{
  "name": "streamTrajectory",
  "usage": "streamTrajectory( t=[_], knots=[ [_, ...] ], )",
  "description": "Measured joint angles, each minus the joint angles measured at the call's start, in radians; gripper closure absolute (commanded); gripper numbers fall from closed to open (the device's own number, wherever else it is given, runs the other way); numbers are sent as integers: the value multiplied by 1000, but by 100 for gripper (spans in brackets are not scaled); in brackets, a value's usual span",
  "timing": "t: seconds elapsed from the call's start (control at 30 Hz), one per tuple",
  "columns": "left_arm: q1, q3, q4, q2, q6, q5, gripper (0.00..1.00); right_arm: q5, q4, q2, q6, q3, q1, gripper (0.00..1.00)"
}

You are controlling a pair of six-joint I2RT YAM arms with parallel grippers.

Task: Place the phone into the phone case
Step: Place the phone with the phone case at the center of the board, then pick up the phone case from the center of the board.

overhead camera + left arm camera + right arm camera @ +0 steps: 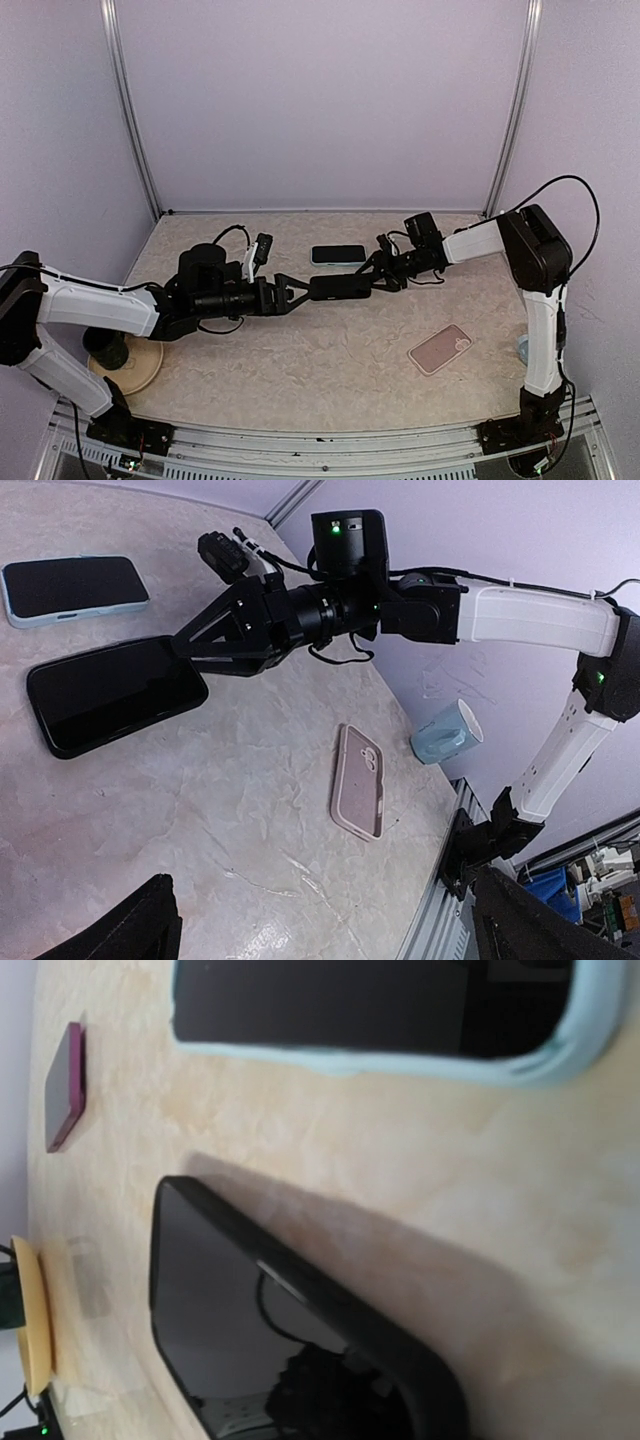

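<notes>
A bare black phone [339, 288] lies at mid-table, with a shadow under it in the right wrist view [250, 1310]. My right gripper [372, 278] is partly open at its right end, as the left wrist view shows [190, 652]. The phone also shows there [115, 692]. My left gripper [298, 290] is open and empty, its tips close to the phone's left end. Its fingers [150, 925] stand wide apart. The empty pink phone case [440, 348] lies flat at the front right, opening down, and also shows in the left wrist view [358, 780].
A second phone in a light blue case [337, 254] lies just behind the black phone. A yellowish plate [140, 372] with a dark green cup [105, 350] sits front left. A pale blue cup [447, 732] lies at the right edge. A small dark red flat object [62, 1085] lies further left.
</notes>
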Motion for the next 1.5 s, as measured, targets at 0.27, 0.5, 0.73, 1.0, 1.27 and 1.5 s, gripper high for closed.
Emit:
streamTrajectory(
  t=[0.27,0.5,0.73,1.0,1.27,1.5],
  knots=[
    [0,-12,15,0,-3,5,1,40,-21,-20,-24,-4,-18,32],
    [0,-26,35,5,-8,10,1,103,-60,-85,-58,-57,-37,25],
    [-2,-45,58,14,-16,16,1,190,-100,-212,-96,-191,-52,21],
    [-24,-47,74,36,-19,17,1,344,-158,-417,-140,-368,-54,21],
    [-33,-47,83,37,-19,18,1,506,-230,-612,-183,-464,-55,25],
    [-42,-47,85,37,-18,18,1,603,-294,-676,-205,-541,-62,31]
  ],
)
